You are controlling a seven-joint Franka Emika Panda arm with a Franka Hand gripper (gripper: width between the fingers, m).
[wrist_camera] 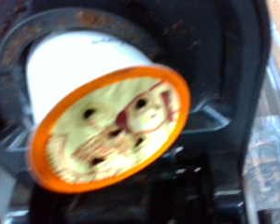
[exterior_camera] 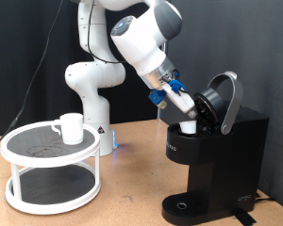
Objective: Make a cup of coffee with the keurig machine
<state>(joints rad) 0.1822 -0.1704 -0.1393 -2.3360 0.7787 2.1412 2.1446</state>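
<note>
With the keurig machine [exterior_camera: 215,151] lid raised for loading, our end effector [exterior_camera: 186,111] is open over a pod [wrist_camera: 98,112] in its chamber; the cup [exterior_camera: 70,127] waits well apart.

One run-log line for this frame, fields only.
gripper: at open keurig machine | pod: at brew chamber | lid: raised | cup: on white stand, untouched
</note>
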